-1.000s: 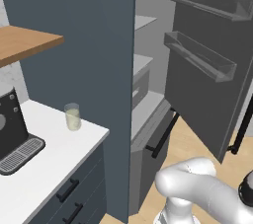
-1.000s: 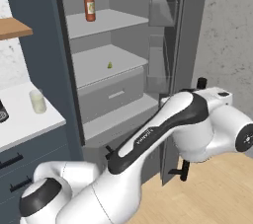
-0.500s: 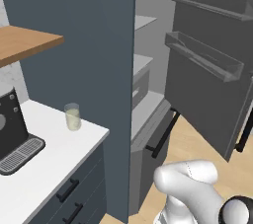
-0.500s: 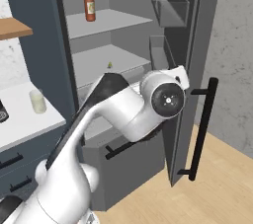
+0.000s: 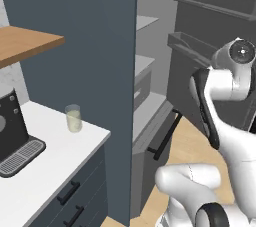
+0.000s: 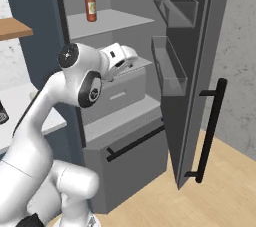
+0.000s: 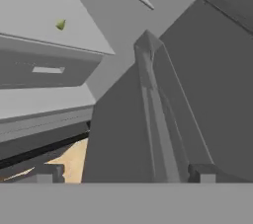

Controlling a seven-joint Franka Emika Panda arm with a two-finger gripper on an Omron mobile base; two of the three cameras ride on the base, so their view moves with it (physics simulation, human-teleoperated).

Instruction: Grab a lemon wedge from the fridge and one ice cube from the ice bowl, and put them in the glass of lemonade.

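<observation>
The fridge [image 6: 200, 46] stands open, its dark door swung out to the right. A tiny yellow-green lemon wedge [image 7: 60, 24] lies on a pale grey shelf [image 7: 34, 16] at the upper left of the hand view. My gripper [image 7: 124, 173] is open and holds nothing, well short of the wedge. My hand [image 6: 120, 57] hovers at the middle shelf's front, and the arm covers the wedge there. The glass of lemonade [image 5: 73, 118] stands on the white counter [image 5: 45, 171] left of the fridge. The ice bowl and ice cube are out of view.
A red-brown bottle [image 6: 90, 4] stands on the top shelf. Clear door bins [image 6: 170, 66] jut from the door close to my hand. A black coffee machine [image 5: 12, 131] sits at the counter's left under a wooden shelf [image 5: 25, 46]. A drawer with a black handle [image 6: 135, 143] lies below.
The arm has swung left from the door's handle side to the fridge's middle shelf. The fridge door has swung wider. The gripper stays open.
</observation>
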